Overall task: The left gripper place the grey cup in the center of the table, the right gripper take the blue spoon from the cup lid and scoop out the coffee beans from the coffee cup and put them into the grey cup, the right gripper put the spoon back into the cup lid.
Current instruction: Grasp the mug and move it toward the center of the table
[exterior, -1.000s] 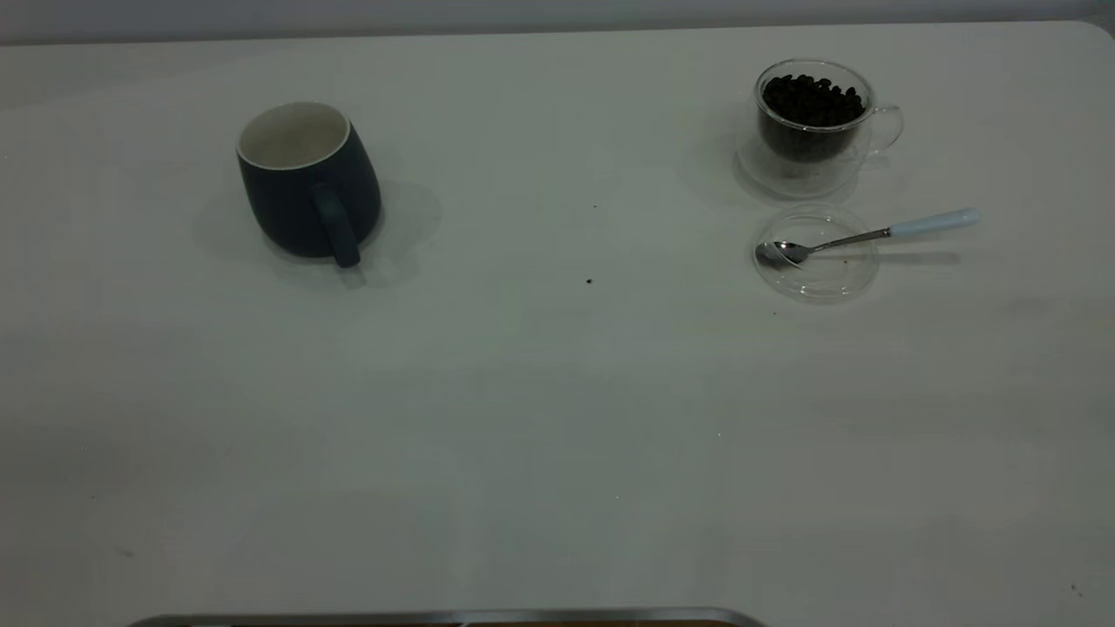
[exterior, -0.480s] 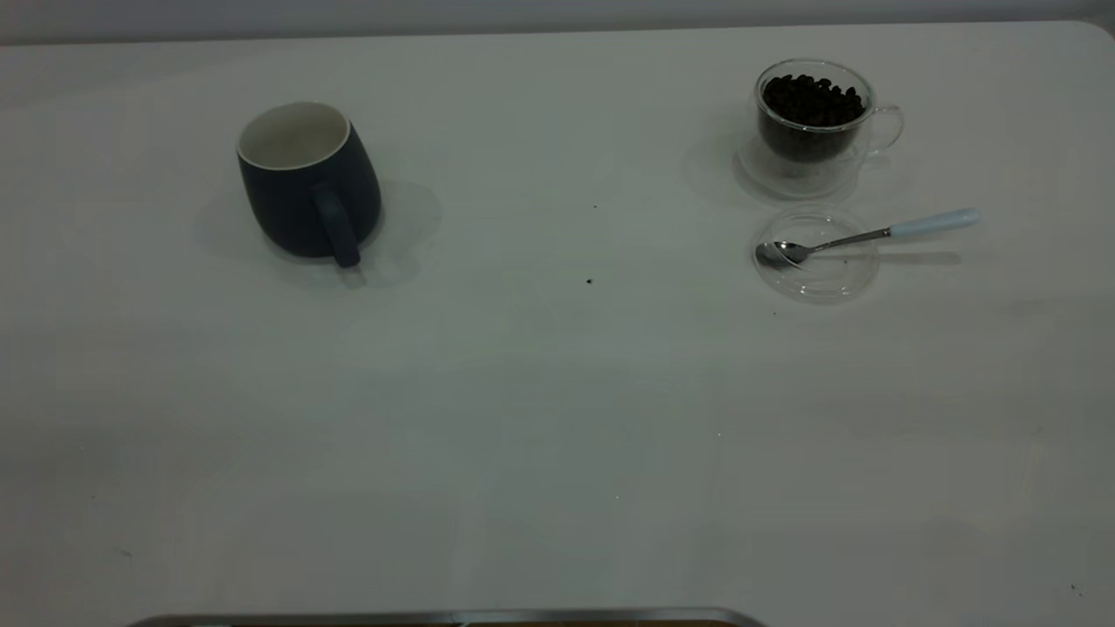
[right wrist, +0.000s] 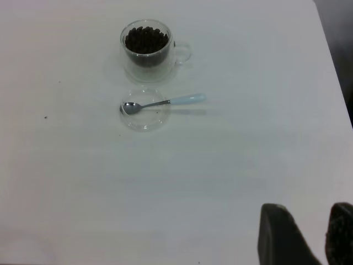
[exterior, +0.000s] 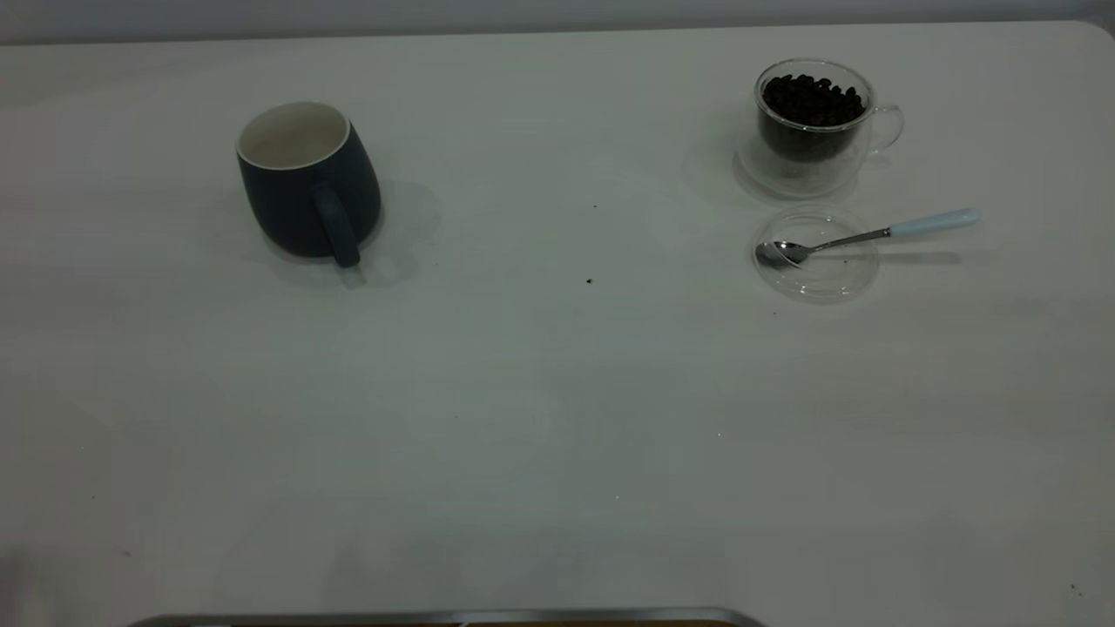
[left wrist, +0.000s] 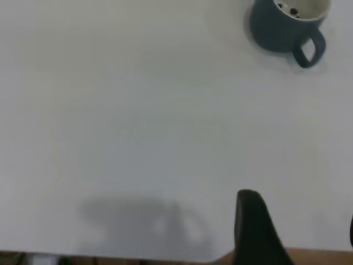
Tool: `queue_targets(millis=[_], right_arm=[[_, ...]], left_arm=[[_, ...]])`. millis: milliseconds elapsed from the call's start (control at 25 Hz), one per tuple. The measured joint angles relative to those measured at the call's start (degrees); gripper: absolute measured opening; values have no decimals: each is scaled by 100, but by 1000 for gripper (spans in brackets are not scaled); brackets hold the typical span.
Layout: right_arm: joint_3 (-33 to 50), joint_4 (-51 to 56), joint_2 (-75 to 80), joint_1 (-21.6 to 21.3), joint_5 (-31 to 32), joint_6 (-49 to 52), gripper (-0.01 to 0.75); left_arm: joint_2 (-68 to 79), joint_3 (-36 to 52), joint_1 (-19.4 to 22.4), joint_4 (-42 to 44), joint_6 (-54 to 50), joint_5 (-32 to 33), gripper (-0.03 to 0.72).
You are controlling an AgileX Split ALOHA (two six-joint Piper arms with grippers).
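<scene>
The grey cup [exterior: 309,183] stands upright at the table's [exterior: 540,392] back left, handle toward the front; the left wrist view shows it [left wrist: 287,27] far ahead of my left gripper [left wrist: 300,223], which is open and empty near the table's front edge. At the back right stands the coffee cup [exterior: 814,126] filled with coffee beans [exterior: 813,97]. Just in front of it lies the cup lid [exterior: 816,254], with the blue spoon [exterior: 871,233] resting bowl-down in it, handle pointing right. My right gripper [right wrist: 309,221] hangs well short of them, open with a narrow gap, holding nothing.
A metal strip [exterior: 453,616] runs along the front edge. A few tiny dark specks [exterior: 589,281] dot the middle of the table. The rounded table corner [exterior: 1099,30] lies behind and to the right of the coffee cup.
Nothing on the table has moved. Only faint shadows near the front edge have shifted.
</scene>
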Motion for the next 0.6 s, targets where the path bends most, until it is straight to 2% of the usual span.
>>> queue_targets(millis=[240,600], right_arm=[[0,0,0,0,0,0,238],[0,0,0,0,0,0,238]], left_arm=[[2090,-912,0,0,372,-399,509],[5080,-2845,0,0,786,-797,541]])
